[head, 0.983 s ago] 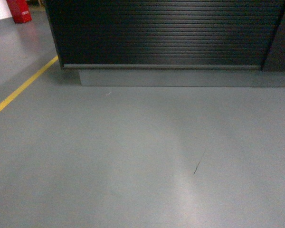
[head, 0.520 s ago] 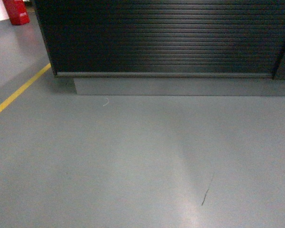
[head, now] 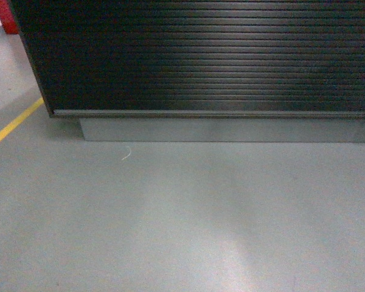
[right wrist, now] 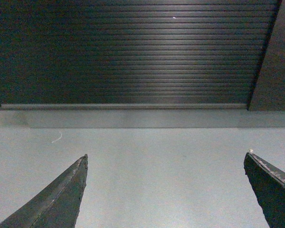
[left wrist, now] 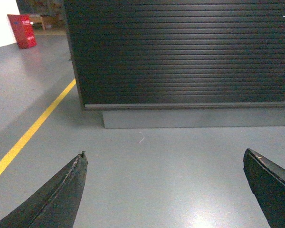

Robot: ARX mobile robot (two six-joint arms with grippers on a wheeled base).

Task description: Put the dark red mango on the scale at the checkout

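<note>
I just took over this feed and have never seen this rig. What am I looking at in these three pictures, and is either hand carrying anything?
This is a wheeled robot with two arms. The head view looks forward and down from the robot's body: it shows the slatted dark front of the checkout, its grey plinth, the grey floor and a yellow line at the left.

The other two pictures come from cameras on each wrist. The dark wedges at the bottom corners are fingers. The left hand is open with only floor between its fingers; a red box stands far left. The right hand is also open and empty.

No mango or scale appears in any view; the counter's top is out of frame.
</note>
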